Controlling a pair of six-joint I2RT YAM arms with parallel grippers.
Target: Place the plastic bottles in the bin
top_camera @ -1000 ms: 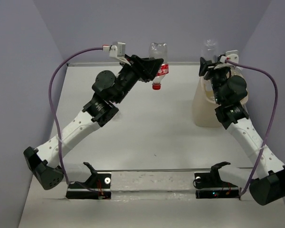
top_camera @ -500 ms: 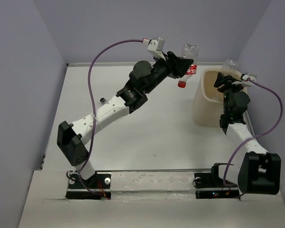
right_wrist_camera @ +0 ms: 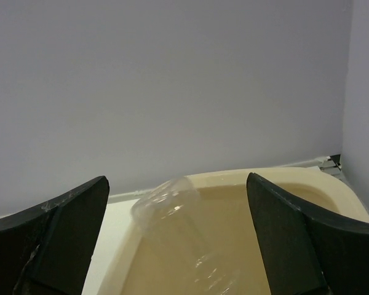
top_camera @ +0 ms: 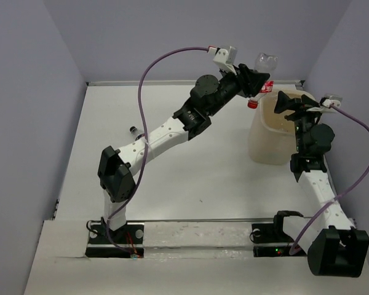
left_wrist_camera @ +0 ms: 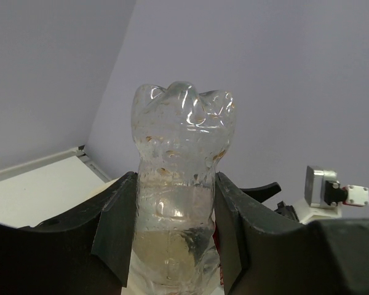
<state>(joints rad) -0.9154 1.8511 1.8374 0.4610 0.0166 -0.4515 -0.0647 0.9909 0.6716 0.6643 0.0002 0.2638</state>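
White surface (top_camera: 190,166), cream bin (top_camera: 264,144) at right of top view with a clear bottle (right_wrist_camera: 172,203) inside under the wide-open, empty right gripper (top_camera: 290,101), left gripper (top_camera: 253,81) upper centre clamped on red-capped bottle (top_camera: 265,64), cap-down, by bin's rim.

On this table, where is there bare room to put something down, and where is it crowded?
Free: the wide white table between the two arms, and the near-left area beside the left wall. Crowded: the far-right corner, where the bin, the left gripper holding a bottle and the open right gripper meet.
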